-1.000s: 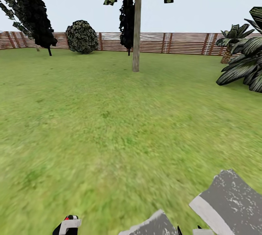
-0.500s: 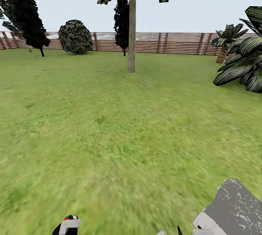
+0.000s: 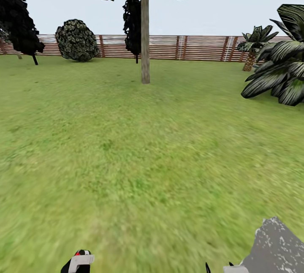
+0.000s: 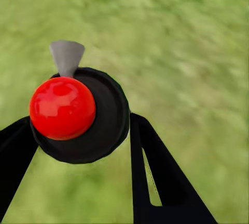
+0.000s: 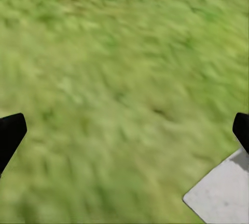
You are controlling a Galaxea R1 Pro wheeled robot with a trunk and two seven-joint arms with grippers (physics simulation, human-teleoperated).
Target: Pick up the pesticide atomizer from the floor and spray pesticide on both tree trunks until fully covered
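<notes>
Green lawn (image 3: 139,146) before slatted fence (image 3: 198,47), tree trunk (image 3: 145,32) ahead, left pincer (image 4: 83,146) clamped on pesticide atomizer (image 4: 78,115), right pincer (image 5: 124,130) spread apart over grass.

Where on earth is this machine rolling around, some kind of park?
It looks like a fenced garden: a wide green lawn, a slatted reddish-brown wooden fence along the back, and a tall tree with a bare pale trunk standing on the grass among dark shrubs.

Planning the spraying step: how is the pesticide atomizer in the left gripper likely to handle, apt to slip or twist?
The pesticide atomizer looks round and smooth, so it may twist between the left gripper's fingers. Though wide beside those fingers, it is probably light. Its glossy red top suggests hard, possibly slippery plastic.
</notes>
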